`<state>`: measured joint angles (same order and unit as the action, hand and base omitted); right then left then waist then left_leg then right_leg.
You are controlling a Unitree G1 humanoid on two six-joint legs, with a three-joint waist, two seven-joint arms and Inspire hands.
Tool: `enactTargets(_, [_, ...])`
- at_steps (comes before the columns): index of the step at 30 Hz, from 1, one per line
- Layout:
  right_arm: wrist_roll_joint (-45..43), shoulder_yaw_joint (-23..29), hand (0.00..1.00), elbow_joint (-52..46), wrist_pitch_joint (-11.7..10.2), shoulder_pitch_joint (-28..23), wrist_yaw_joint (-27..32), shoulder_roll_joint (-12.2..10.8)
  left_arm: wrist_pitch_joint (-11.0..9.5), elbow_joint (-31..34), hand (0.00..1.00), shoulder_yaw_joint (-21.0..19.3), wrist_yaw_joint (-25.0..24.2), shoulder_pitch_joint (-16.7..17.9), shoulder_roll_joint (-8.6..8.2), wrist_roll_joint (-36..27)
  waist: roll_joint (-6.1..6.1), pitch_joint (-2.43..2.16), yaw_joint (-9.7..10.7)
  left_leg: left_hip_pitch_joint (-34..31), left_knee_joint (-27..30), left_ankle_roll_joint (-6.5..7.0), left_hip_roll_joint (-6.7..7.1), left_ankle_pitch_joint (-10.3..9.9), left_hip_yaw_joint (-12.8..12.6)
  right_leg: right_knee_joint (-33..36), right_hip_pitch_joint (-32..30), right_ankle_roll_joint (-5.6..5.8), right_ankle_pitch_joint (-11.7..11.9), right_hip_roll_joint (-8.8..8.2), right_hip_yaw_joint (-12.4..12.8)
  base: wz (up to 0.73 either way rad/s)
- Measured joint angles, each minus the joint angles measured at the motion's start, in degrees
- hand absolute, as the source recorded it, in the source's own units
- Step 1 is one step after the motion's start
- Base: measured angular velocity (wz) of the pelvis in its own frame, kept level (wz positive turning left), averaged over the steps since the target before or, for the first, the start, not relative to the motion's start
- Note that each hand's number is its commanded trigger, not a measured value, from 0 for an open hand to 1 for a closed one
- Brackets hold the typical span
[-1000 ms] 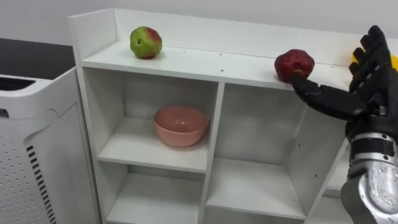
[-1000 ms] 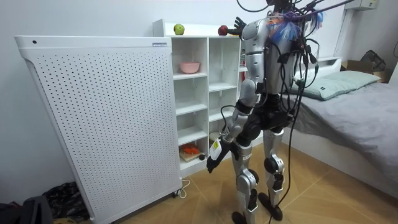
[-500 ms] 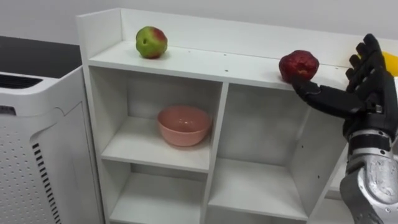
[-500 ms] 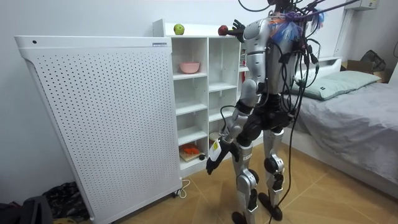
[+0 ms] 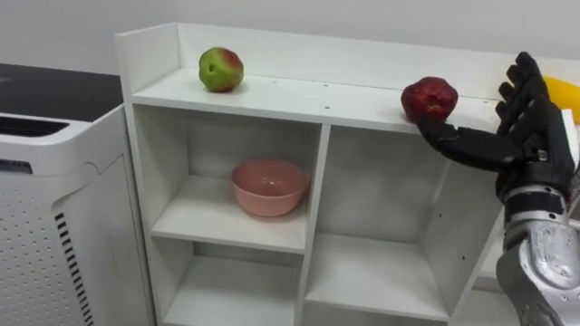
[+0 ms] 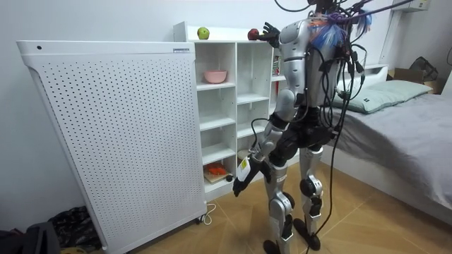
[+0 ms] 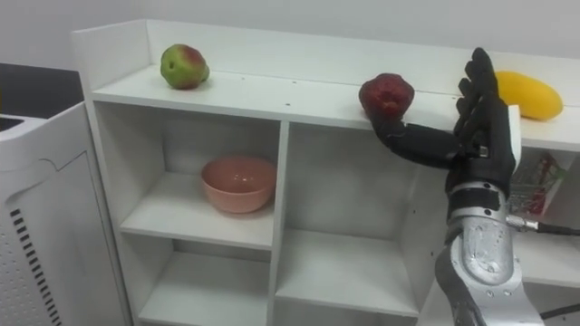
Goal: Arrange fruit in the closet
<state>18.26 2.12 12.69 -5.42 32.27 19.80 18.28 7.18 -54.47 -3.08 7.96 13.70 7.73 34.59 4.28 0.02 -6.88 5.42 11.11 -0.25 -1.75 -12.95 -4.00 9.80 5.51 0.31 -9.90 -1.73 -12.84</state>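
right hand (image 5: 535,136) with fingers spread upright, thumb tip at the red apple (image 5: 429,97) on the closet (image 5: 272,91) top, right.

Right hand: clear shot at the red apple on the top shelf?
Probably yes. The right hand is open beside the red apple, thumb reaching to the shelf edge just under it. Nothing stands between them on the top shelf.

Right hand (image 5: 535,138) edged slightly closer to red apple (image 5: 429,98), approached from apple's 3 o'clock. More of yellow fruit (image 5: 564,93) uncovered past fingers at 3 o'clock. Shelf unit (image 5: 317,95) seen shifted in view: camera's own move.
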Motion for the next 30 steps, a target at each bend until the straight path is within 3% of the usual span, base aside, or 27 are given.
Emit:
enactTargets(12, [-0.8, -0.9, 0.0, 0.1, 0.2, 0.4, -1.4, 0.2, -0.2, 0.6, 0.0, 1.1, -0.2, -0.8, 0.18, -0.1, 0.95, 0.05, 0.0, 0.2, -0.4, 0.01, 0.04, 0.0, -0.3, -0.1, 0.0, 0.0, 0.0, 0.0, 0.0, 0.0])
enactTargets(13, [-0.8, -0.9, 0.05, 0.1, 0.2, 0.5, -1.5, 0.2, -0.2, 0.6, 0.0, 1.1, -0.3, -0.8, 0.18, 0.0, 0.88, 0.1, -0.2, 0.2, -0.4, 0.01, 0.03, 0.0, -0.2, -0.1, 0.0, 0.0, 0.0, 0.0, 0.0, 0.0])
enactTargets(14, [-0.8, -0.9, 0.14, 0.1, 0.2, 0.6, -1.8, 0.2, -0.2, 0.6, 0.0, 1.1, -0.6, -0.7, 0.18, 0.0, 0.74, 0.2, -0.2, 0.2, -0.4, 0.01, 0.03, 0.0, -0.1, -0.1, 0.0, 0.0, 0.0, 0.01, 0.0, 0.0])
enactTargets(15, [-0.8, -0.9, 0.46, 0.1, 0.2, 0.8, -1.8, 0.2, -0.1, 0.6, 0.0, 1.1, -0.9, -0.7, 0.19, 0.0, 0.72, 0.22, -0.2, 0.2, -0.4, 0.01, 0.03, 0.0, -0.1, -0.1, 0.0, 0.0, 0.0, 0.01, 0.0, 0.0])
enactTargets(16, [-0.8, -1.1, 0.69, 0.1, 0.2, 1.1, -1.9, 0.2, -0.1, 0.6, 0.0, 1.1, -1.3, -0.7, 0.18, 0.0, 0.58, 0.32, -0.3, 0.2, -0.5, 0.01, 0.03, 0.0, 0.0, -0.1, 0.0, 0.0, 0.0, 0.01, 0.0, 0.0])
enactTargets(17, [-0.8, -1.1, 1.0, 0.1, 0.2, 1.4, -1.9, 0.2, -0.1, 0.6, 0.0, 1.1, -1.4, -0.7, 0.18, 0.0, 0.49, 0.38, -0.4, 0.2, -0.5, 0.01, 0.02, 0.0, 0.0, -0.2, 0.0, 0.0, 0.0, 0.02, 0.0, 0.0])
enactTargets(30, [-2.0, -2.3, 1.0, 1.0, 0.5, 3.3, -4.9, 0.8, -0.1, 0.6, 0.0, 1.2, -2.1, -0.4, 0.2, -0.1, 0.43, 0.37, -0.9, 0.1, -0.4, 0.01, 0.03, 0.0, 0.3, -0.2, 0.1, 0.0, 0.0, -0.1, -1.6, 0.01])
